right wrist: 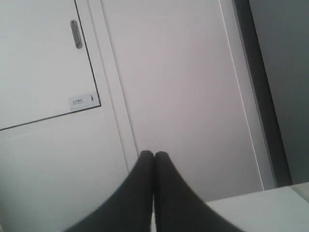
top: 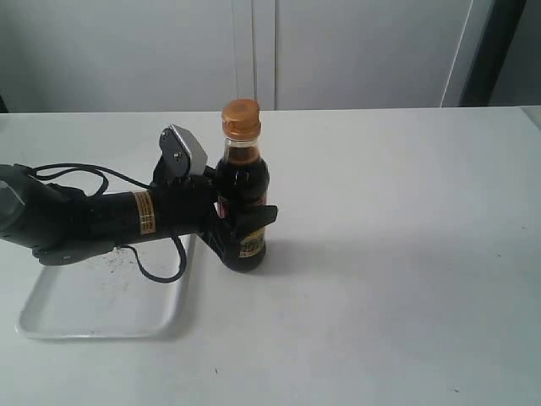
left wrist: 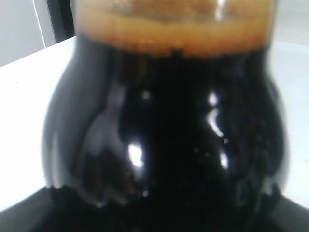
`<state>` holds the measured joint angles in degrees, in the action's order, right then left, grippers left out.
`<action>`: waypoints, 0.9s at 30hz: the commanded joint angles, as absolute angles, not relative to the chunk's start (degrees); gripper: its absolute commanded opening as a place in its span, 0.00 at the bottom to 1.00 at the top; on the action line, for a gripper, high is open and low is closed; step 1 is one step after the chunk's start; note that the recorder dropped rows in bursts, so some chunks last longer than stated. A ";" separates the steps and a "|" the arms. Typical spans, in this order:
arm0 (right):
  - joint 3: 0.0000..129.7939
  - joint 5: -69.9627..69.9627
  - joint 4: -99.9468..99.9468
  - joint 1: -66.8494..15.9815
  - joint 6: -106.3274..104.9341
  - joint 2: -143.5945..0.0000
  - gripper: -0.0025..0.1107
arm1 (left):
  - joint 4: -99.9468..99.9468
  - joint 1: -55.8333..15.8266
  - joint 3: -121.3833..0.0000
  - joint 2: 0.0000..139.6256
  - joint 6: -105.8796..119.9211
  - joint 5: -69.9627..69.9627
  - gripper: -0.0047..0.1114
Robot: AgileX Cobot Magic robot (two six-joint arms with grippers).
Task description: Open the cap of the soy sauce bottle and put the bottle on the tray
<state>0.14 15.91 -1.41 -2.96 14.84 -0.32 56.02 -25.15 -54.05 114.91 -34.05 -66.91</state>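
Note:
The soy sauce bottle (top: 245, 190) stands upright on the white table, dark liquid inside, its label partly covered. Its orange-brown cap (top: 241, 117) is closed on top. My left gripper (top: 245, 230) reaches in from the left and is shut on the bottle's lower body. In the left wrist view the bottle (left wrist: 164, 135) fills the picture, very close and blurred. The white tray (top: 101, 309) lies flat on the table at the left, under the left arm. My right gripper (right wrist: 154, 155) is shut, empty, pointed at a white cabinet wall, and is out of the exterior view.
A black cable (top: 156, 269) hangs from the left arm over the tray. White cabinet doors (top: 254, 51) stand behind the table. The table (top: 406, 254) stretches bare to the right of the bottle.

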 commanded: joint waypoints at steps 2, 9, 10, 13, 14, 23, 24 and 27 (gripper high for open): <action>3.81 20.04 -1.54 -2.79 11.10 -0.56 0.02 | 58.84 -25.35 -53.83 114.71 -34.23 -63.36 0.04; 10.95 23.45 0.00 -2.79 8.85 -10.95 0.02 | 58.84 -25.35 -53.83 114.71 -34.23 -63.36 0.04; 12.10 23.45 1.54 -2.79 8.85 -13.05 0.02 | 58.84 -25.35 -53.83 114.71 -34.23 -63.36 0.04; 16.35 23.45 5.49 -2.79 8.85 -18.78 0.02 | 58.84 -25.35 -53.83 114.71 -34.23 -63.36 0.04; 17.83 23.45 6.16 -2.79 8.85 -20.67 0.02 | 58.84 -25.35 -53.83 114.71 -34.23 -63.36 0.04; 27.06 34.19 12.66 -2.79 11.13 -37.07 0.02 | 58.84 -25.35 -53.83 114.71 -34.23 -63.09 0.04; 28.02 34.89 14.18 -2.91 12.43 -38.80 0.02 | 58.84 -25.35 -53.83 114.71 -34.23 -63.00 0.04; 30.74 35.30 19.57 -2.91 14.22 -43.45 0.02 | 58.84 -25.35 -53.83 114.71 -34.23 -62.86 0.04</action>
